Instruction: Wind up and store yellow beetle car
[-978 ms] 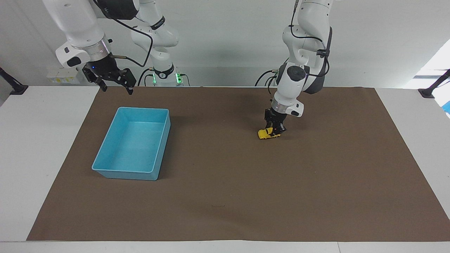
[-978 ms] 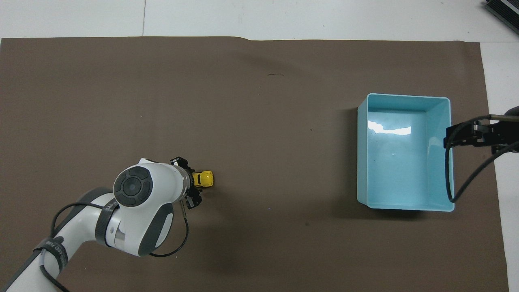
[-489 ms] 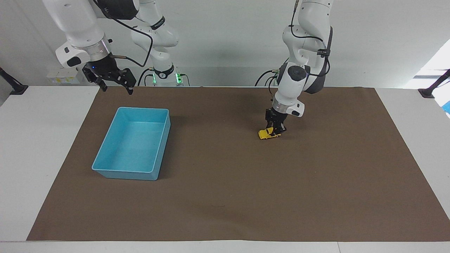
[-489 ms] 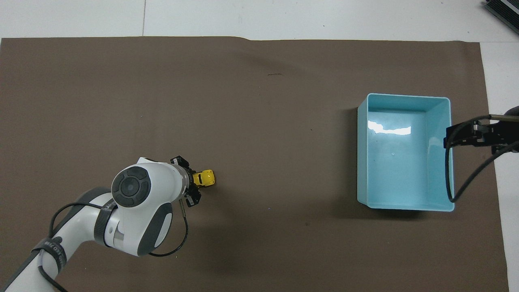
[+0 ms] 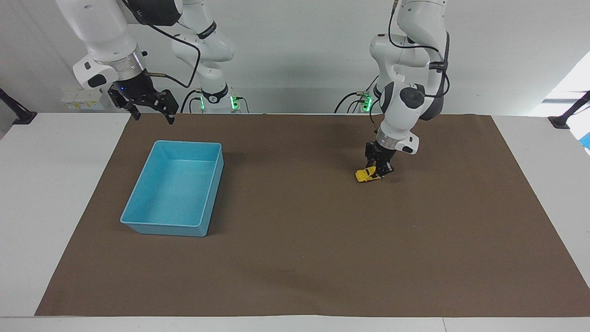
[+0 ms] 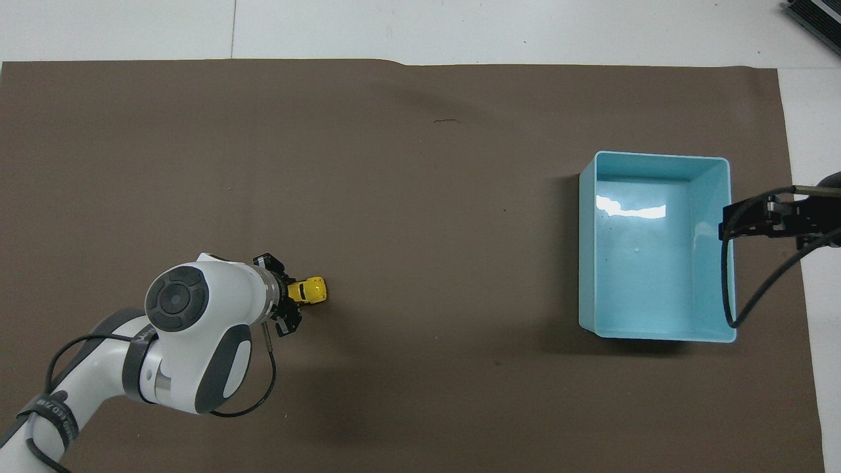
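Left arm bends down steeply, wrist tilted, left claw (image 5: pixel 378 171) clamped on the yellow car (image 5: pixel 367 175), which sits on the brown mat (image 5: pixel 295 258) toward the left arm's end, well apart from the blue bin (image 5: pixel 138 220). Bare mat between car & bin. Right arm waits, right claw (image 5: pixel 150 109) spread apart, raised near the bin's robot-side rim. White surface (image 5: pixel 41 193) rings the mat.

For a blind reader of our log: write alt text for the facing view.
The left gripper is down on the brown mat, shut on the yellow beetle car at the left arm's end. The right gripper waits in the air above the mat's edge near the empty blue bin.
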`<state>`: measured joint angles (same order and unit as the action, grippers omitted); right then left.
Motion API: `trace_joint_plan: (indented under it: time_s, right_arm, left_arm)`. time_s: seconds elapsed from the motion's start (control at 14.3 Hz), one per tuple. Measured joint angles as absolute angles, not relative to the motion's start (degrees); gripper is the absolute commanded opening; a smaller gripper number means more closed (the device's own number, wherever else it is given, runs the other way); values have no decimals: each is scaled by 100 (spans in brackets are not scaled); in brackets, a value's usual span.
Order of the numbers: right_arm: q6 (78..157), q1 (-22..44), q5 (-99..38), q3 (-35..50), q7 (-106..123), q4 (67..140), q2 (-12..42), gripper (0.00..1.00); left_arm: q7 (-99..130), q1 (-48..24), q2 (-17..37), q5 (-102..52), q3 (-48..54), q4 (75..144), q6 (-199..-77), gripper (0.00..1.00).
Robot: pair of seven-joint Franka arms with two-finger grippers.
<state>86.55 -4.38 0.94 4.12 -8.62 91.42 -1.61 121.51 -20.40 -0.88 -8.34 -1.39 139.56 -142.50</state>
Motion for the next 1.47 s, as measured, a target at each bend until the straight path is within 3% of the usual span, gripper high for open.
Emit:
trace_joint_plan:
  time_s: [0.14,0.35,0.42,0.56,0.91,1.47]
  right_arm:
    - [8655,-438,94,412,-862,9142,-161,100]
    - [8655,-438,94,412,-862,9142,-161,100]
    - [8655,-438,94,412,-862,9143,-161,100]
    - [8655,-438,94,412,-862,9143,-161,100]
    - [8655,-438,94,412,-862,9143,-162,100]
    - [8655,-438,94,412,-862,9143,-162,100]
  left_arm:
    - [11966,-1842,-131,-837,-138,13990,-14197,15]
    - [11749,-1658,-154,-842,-139,14007,-14153,31]
    - [11707,-1613,-159,-842,-138,14010,-14140,43]
    - [11679,-1578,-161,-842,-138,14012,-14132,100]
    - [11637,-1459,65,-823,-200,13899,-14259,100]
    - [11621,-1438,133,-821,-236,13159,-13553,100]
